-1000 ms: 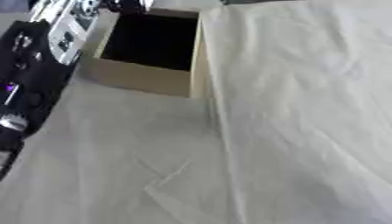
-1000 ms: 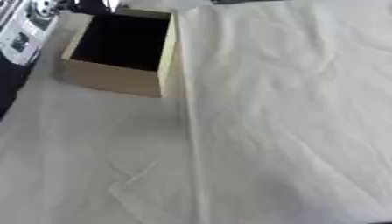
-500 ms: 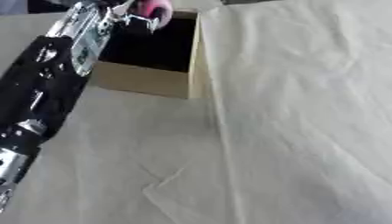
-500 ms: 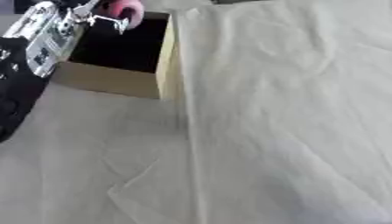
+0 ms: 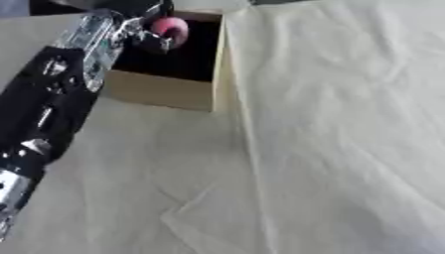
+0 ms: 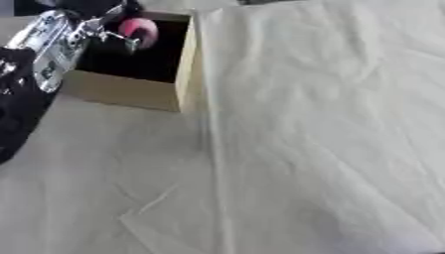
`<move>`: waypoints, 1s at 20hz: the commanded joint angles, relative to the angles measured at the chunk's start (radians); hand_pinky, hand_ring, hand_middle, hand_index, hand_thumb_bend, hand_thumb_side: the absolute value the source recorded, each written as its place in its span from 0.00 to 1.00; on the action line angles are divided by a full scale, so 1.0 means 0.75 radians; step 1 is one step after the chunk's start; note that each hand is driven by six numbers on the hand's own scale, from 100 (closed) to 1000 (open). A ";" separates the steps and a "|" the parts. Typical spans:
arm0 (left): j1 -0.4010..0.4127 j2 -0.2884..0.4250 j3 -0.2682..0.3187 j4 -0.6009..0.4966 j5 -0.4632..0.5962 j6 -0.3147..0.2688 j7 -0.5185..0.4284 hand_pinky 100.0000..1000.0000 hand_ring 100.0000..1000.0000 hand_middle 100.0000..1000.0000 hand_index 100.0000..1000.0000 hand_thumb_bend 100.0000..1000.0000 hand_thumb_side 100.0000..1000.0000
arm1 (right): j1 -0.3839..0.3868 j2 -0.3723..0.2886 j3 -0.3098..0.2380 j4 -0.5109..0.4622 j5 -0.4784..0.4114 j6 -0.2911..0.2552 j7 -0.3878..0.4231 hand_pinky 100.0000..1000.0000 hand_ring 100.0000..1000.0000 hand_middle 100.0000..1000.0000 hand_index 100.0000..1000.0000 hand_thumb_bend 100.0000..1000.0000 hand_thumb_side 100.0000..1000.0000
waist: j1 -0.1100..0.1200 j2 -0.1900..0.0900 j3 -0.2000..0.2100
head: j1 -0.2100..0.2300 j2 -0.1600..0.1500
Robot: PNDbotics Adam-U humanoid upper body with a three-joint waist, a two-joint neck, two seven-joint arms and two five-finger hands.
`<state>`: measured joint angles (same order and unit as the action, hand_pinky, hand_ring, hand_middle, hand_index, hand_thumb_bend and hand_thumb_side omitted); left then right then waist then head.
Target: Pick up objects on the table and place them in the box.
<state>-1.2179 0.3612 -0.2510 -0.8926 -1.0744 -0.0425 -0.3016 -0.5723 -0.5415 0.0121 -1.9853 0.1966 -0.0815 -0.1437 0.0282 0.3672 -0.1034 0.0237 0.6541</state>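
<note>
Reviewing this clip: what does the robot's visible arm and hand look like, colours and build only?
Only the left arm shows. It is mostly black, with silver metal sections at the wrist and near the lower edge, and small light markings along the black casing. The left hand is dark with silvery metal parts in the fingers. No loose cables can be made out. The right arm is out of view.

The left arm is stretched from the lower left toward 1 o'clock. Its left hand is held at the top, fingers curled round a pink object. The right hand is not seen.
</note>
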 commanded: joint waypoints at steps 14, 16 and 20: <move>-0.015 0.033 0.032 -0.068 -0.104 0.068 -0.056 0.71 0.81 0.77 0.88 0.56 0.44 | -0.009 -0.011 -0.017 -0.020 -0.010 0.003 0.000 0.87 0.75 0.64 0.82 0.00 0.92 | -0.005 -0.042 0.003 | 0.004 0.006; -0.016 0.035 0.035 -0.091 -0.096 0.074 -0.034 0.69 0.80 0.76 0.87 0.51 0.44 | -0.009 -0.010 -0.017 -0.020 -0.010 0.002 -0.001 0.87 0.75 0.64 0.82 0.00 0.92 | -0.005 -0.044 0.004 | 0.003 0.007; -0.019 0.049 0.032 -0.177 -0.043 0.081 -0.001 0.62 0.75 0.72 0.84 0.40 0.42 | -0.005 -0.011 -0.018 -0.020 -0.007 0.004 -0.001 0.87 0.75 0.64 0.82 0.00 0.92 | -0.005 -0.050 0.010 | 0.003 0.015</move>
<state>-1.2112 0.3662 -0.2363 -0.9898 -1.1191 0.0171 -0.3135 -0.5703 -0.5336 0.0116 -1.9853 0.1962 -0.0803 -0.1434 0.0287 0.3577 -0.0956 0.0240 0.6595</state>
